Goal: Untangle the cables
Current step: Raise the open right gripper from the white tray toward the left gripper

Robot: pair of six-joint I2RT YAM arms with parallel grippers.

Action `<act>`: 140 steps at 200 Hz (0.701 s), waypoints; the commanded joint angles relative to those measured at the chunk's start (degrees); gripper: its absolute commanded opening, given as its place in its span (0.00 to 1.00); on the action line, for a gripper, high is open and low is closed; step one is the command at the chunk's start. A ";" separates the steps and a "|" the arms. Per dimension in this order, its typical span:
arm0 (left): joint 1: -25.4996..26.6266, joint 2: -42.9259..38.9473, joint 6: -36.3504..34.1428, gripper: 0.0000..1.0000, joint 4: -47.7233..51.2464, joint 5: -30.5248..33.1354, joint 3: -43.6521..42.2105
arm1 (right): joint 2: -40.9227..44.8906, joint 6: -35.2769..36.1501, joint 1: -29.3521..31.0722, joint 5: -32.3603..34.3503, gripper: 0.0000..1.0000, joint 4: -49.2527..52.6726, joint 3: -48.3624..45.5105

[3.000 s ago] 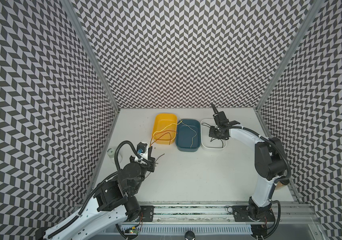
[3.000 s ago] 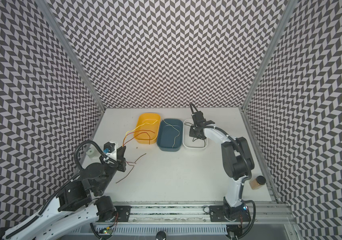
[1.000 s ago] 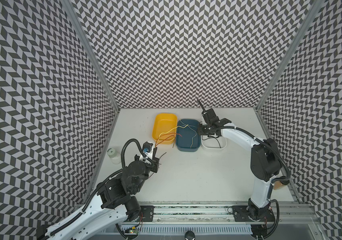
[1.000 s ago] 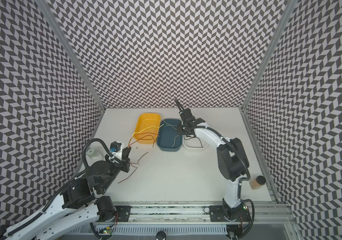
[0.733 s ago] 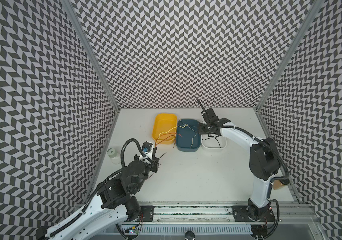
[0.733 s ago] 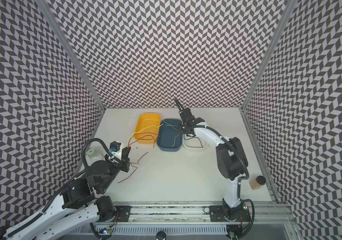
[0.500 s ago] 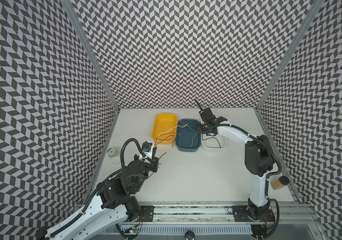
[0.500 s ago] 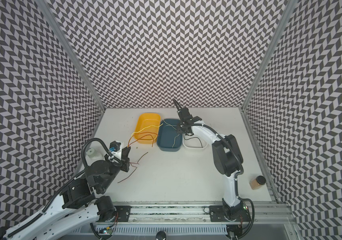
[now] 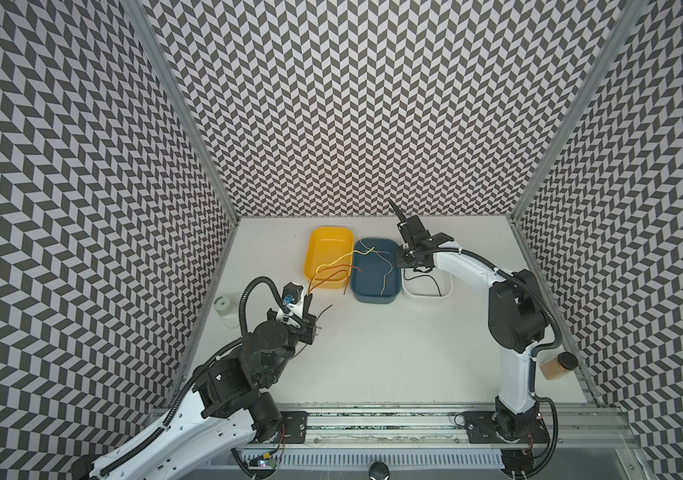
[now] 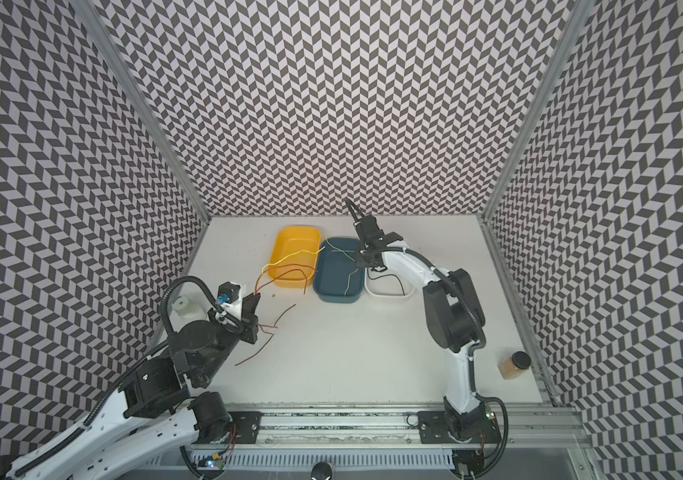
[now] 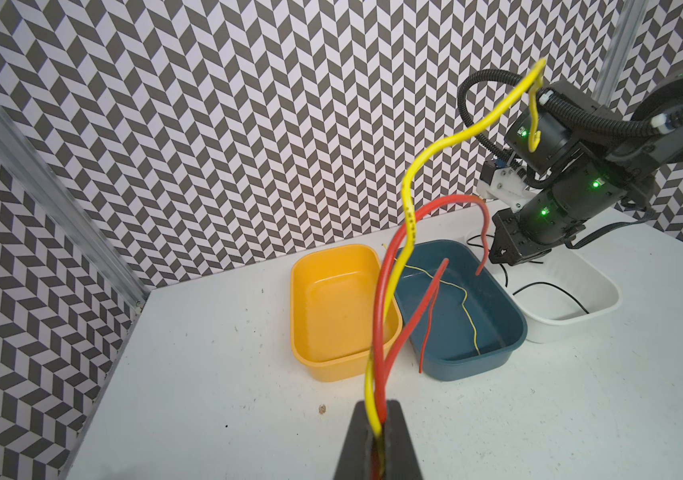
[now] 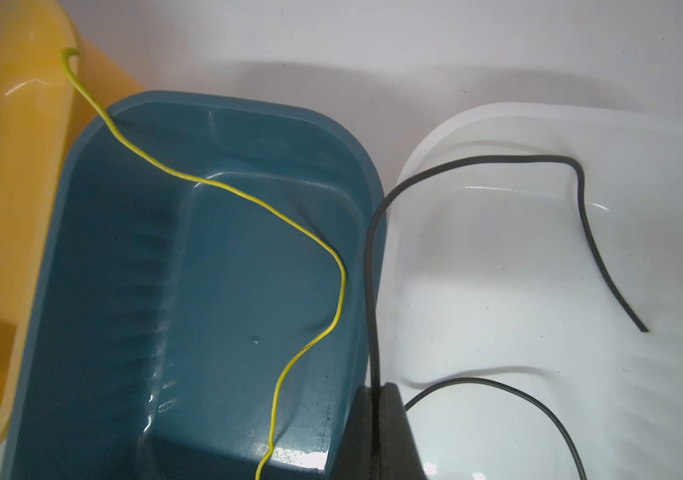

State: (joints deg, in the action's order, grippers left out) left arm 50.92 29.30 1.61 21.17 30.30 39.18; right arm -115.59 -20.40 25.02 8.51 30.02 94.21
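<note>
High stereo pair over whole table (image 9: 373, 353); wrist views, both onto blue tray (image 11: 468, 368).

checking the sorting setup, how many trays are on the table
3, in a row: yellow tray on the left, dark blue tray in the middle, white tray on the right.

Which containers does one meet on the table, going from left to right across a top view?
pale jar → yellow tray → blue tray → white tray → brown jar

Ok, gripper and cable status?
Left gripper shut on yellow and red cables. Right gripper shut on black cable at white tray. Thin yellow wire across teal tray.
</note>
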 commanded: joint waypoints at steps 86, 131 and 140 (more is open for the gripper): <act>-0.38 -0.62 0.87 0.00 -0.51 -0.16 0.20 | 6.48 -6.48 -6.12 -3.68 0.00 -4.50 -11.60; -0.38 -0.65 0.94 0.00 -0.43 -0.16 0.16 | -2.62 -6.58 -7.44 -10.70 0.00 0.56 -5.85; -0.38 -0.65 0.92 0.00 -0.43 -0.16 0.19 | -3.06 -6.81 -7.44 -10.63 0.00 0.59 -5.79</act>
State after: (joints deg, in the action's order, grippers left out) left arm 50.92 29.30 1.76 21.19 29.93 39.18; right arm -116.44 -26.22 17.91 0.95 27.33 86.83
